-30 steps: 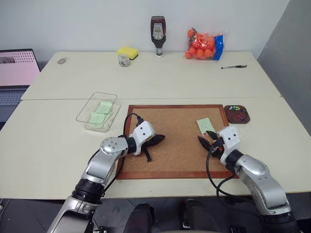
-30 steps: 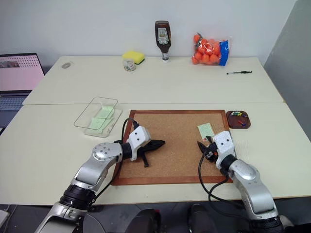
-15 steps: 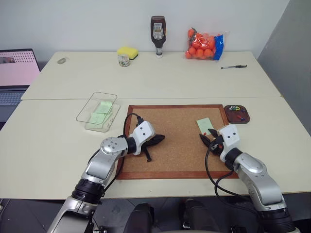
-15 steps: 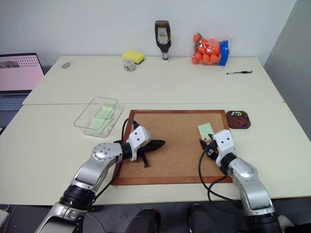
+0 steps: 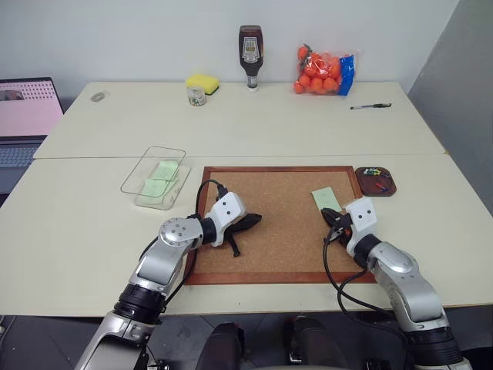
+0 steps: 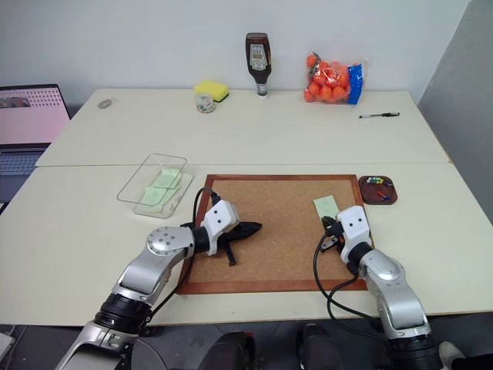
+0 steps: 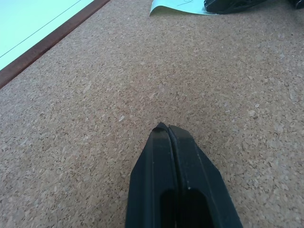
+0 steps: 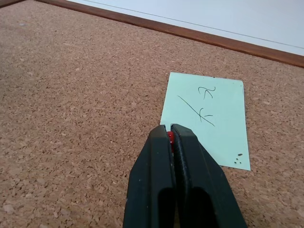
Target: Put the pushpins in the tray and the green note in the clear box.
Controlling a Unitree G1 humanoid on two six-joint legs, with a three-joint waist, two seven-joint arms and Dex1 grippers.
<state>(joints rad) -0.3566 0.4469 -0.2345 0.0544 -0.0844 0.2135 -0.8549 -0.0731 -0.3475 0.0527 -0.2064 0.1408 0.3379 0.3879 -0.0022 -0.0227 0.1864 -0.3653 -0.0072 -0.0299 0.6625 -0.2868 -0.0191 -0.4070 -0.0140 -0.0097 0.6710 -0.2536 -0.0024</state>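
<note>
Green note [image 8: 205, 118] lies flat on the corkboard [image 5: 277, 231], near its right edge, w/ pen marks on it. We see the clear box [image 5: 154, 177] left of the board w/ green slips inside, and the tray [image 5: 376, 181] w/ pushpins [image 5: 373, 173] off the board's right corner. Right gripper [image 8: 170, 132] is pinched tight on a red pushpin [image 8: 170, 137] at the note's near edge. Left gripper [image 7: 167, 129] is closed, empty, over bare cork.

My right claw [image 5: 330, 218] is sitting on the corkboard [image 5: 281, 223], touching the near edge of the green note [image 5: 325, 198]. My left claw [image 5: 254, 220] is resting on the board too, well apart.
</note>
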